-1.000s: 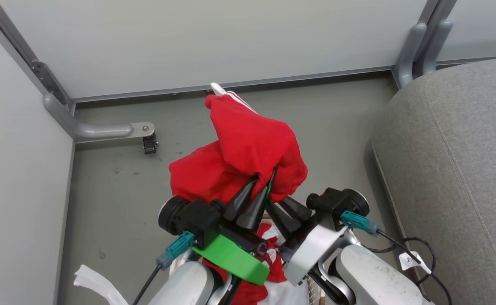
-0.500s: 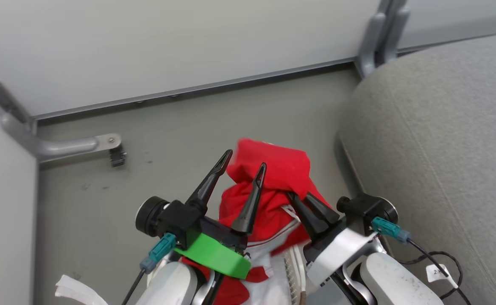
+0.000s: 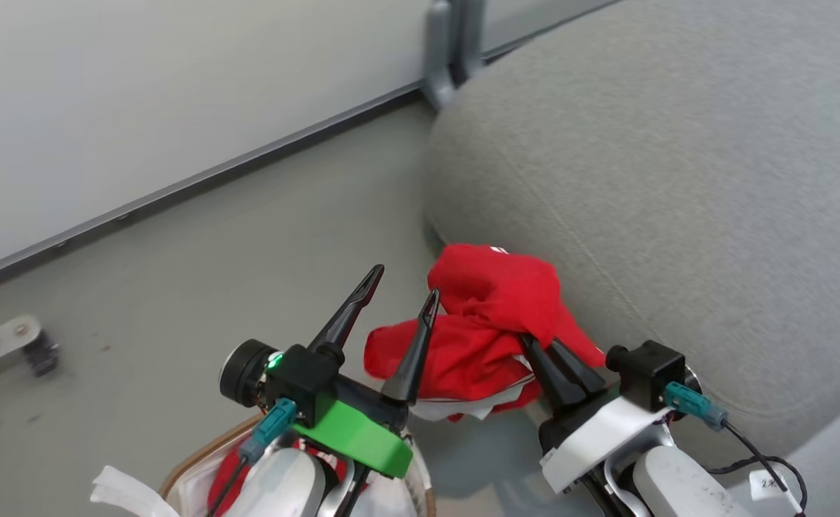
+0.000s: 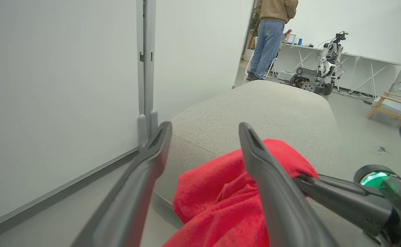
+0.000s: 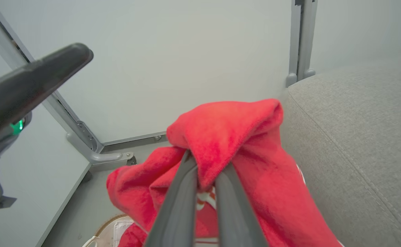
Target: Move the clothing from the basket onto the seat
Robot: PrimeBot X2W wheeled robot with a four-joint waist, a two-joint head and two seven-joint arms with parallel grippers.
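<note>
A bright red piece of clothing [image 3: 492, 323] hangs in the air at the near edge of the grey seat [image 3: 678, 179], with my right gripper [image 3: 535, 345] shut on a fold of it. The right wrist view has the red clothing [image 5: 221, 137] draped over the closed fingers. Left of the garment my left gripper [image 3: 402, 291] stands open with nothing between its fingers; in its wrist view the left gripper [image 4: 204, 133] frames the red clothing [image 4: 217, 202] and the seat [image 4: 272, 113]. The basket [image 3: 197, 459] sits at the bottom left under my arms, with more red fabric inside.
Pale partition walls [image 3: 140, 93] with grey posts [image 3: 449, 43] close the far side and left. Grey floor [image 3: 212, 273] lies between the wall and the seat. In the left wrist view a person [image 4: 272, 31] stands far off near another robot [image 4: 324, 65].
My left gripper has opened and let go of the red clothing, which now hangs from my right gripper alone. The head camera has turned toward the seat, so it takes up more of the view.
</note>
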